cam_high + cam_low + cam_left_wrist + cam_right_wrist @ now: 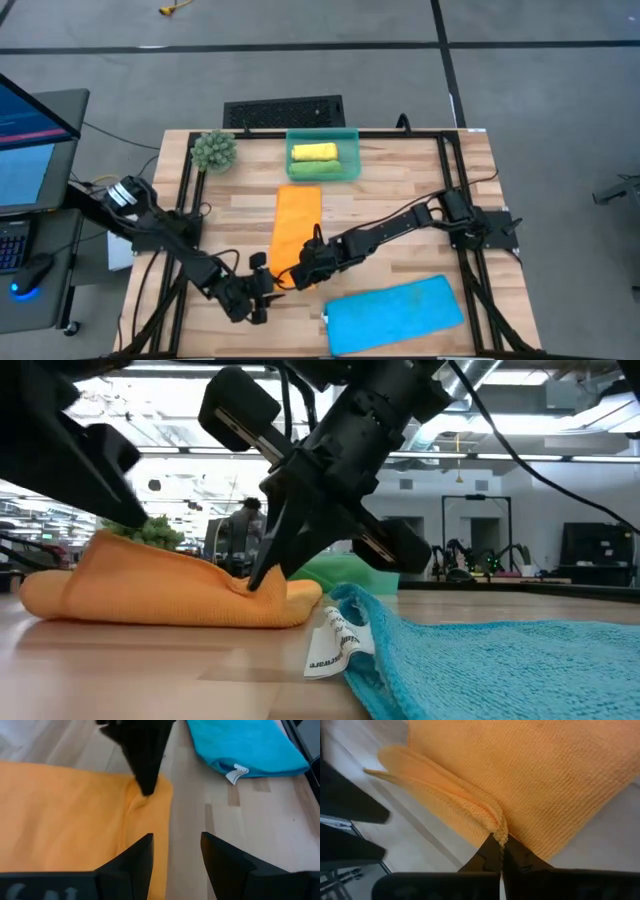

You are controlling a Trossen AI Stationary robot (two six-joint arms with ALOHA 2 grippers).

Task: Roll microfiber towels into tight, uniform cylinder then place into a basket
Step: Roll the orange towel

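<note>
While the right tool (297,276) pinches the near corner of the orange towel (297,222) at centre frame, the left tool (262,297) moves, part open, beside it; rolling seems just begun, and next calls for tucking that edge over evenly.

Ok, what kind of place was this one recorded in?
Probably a robotics lab or workshop: a butcher-block wooden table fenced by a black metal frame, a bare grey concrete floor with taped lines, and more dark robot arms on benches behind.
</note>
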